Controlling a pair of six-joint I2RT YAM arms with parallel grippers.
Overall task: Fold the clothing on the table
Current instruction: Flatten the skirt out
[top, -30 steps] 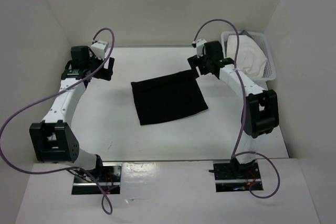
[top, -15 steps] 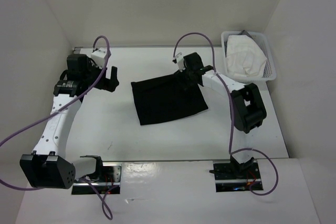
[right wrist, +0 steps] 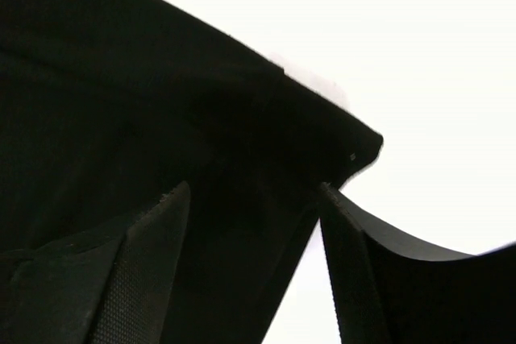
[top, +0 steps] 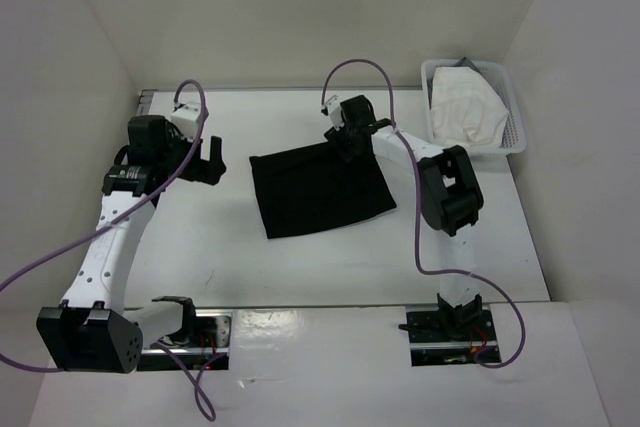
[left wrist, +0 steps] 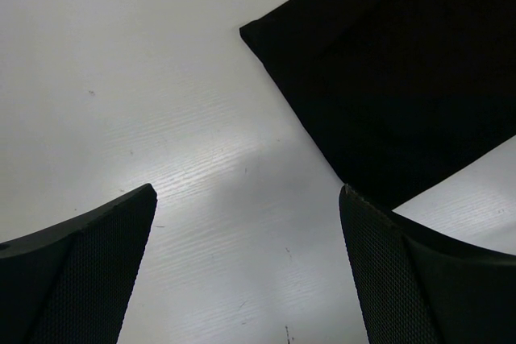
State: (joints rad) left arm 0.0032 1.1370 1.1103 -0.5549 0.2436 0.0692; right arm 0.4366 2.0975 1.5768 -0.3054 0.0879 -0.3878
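Top external view: black garment (top: 320, 192) lies flat at mid-table (top: 480, 232). Right gripper (top: 345, 144), jaws spread, straddles its far right corner, placed to pinch a fold edge. Left gripper (top: 205, 157), jaws wide apart, hovers near the far left corner.
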